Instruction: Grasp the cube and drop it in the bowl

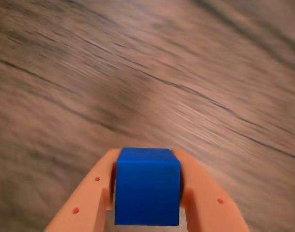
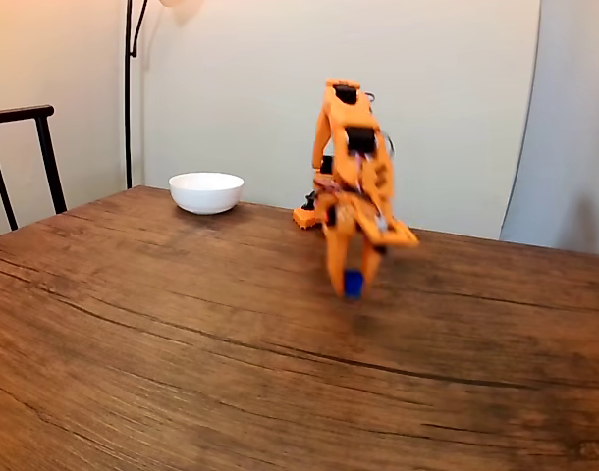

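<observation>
The small blue cube (image 1: 147, 186) sits clamped between the two orange fingers of my gripper (image 1: 147, 166) in the wrist view, which is blurred by motion over the wood grain. In the fixed view the orange arm leans forward near the table's middle, and the gripper (image 2: 353, 285) points down with the cube (image 2: 353, 285) at its tip, a little above the tabletop. The white bowl (image 2: 206, 191) stands on the far left part of the table, well to the left of the arm and apart from the gripper.
A brown wooden table (image 2: 182, 353) fills the foreground. A dark chair back (image 2: 20, 147) stands at the left edge, and a thin lamp pole (image 2: 129, 88) rises behind the bowl. A pale wall runs behind the arm's base (image 2: 307, 216).
</observation>
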Robot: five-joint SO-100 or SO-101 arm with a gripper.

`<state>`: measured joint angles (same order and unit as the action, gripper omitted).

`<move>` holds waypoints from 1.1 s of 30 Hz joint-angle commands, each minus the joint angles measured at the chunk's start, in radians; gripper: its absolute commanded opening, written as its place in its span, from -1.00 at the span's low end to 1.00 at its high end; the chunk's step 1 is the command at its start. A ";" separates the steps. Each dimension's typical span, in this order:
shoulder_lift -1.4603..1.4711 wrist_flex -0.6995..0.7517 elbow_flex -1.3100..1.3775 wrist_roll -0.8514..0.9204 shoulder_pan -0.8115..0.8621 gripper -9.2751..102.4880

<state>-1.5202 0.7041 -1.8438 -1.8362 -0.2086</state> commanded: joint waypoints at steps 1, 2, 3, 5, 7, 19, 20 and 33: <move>-0.161 0.121 0.041 -0.048 0.048 -0.70; -0.204 0.160 0.038 -0.061 0.066 -0.70; -0.249 0.195 0.029 -0.074 0.084 -0.70; -0.336 0.256 0.006 -0.092 0.129 -0.70; -0.426 0.316 -0.025 -0.114 0.179 -0.70; -1.034 0.623 -0.265 -0.256 0.779 -0.70; -1.080 0.647 -0.284 -0.275 0.850 -0.70; -1.140 0.620 -0.408 -0.643 1.548 -0.70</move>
<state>-2.6737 1.3775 -2.2519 -2.4191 1.2717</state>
